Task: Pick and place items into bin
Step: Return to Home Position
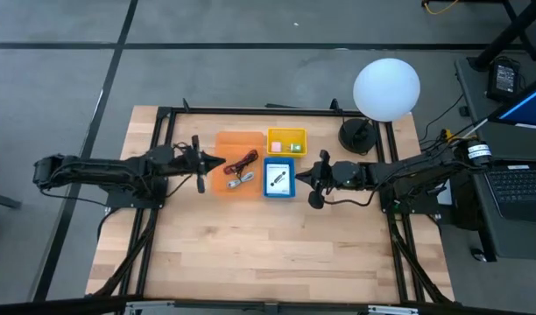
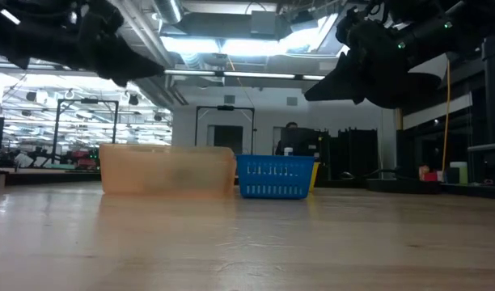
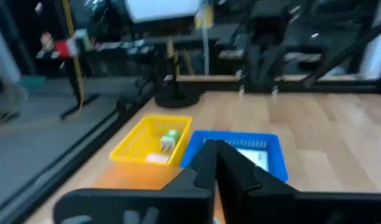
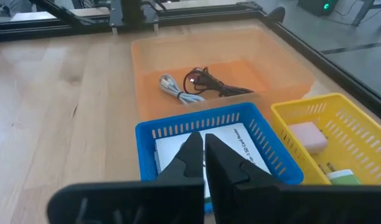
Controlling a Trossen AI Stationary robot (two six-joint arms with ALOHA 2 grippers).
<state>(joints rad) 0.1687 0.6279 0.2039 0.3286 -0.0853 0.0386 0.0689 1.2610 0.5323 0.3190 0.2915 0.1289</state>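
Orange bin — blue bin — yellow bin.

Both arms are matte black, built of chunky jointed segments: the left arm at nine o'clock in the high view, and the right arm at three o'clock, which has thin black cables and a pale band near its base. The left gripper and right gripper each have two dark, wedge-shaped fingers that taper from a wide black block.

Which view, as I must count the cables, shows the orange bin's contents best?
The right wrist view: it looks down into the orange bin, showing a white cable and a black-and-red cable clearly. The high view shows both, small. The low view shows only the bin's cloudy wall; the left wrist view, an orange sliver.
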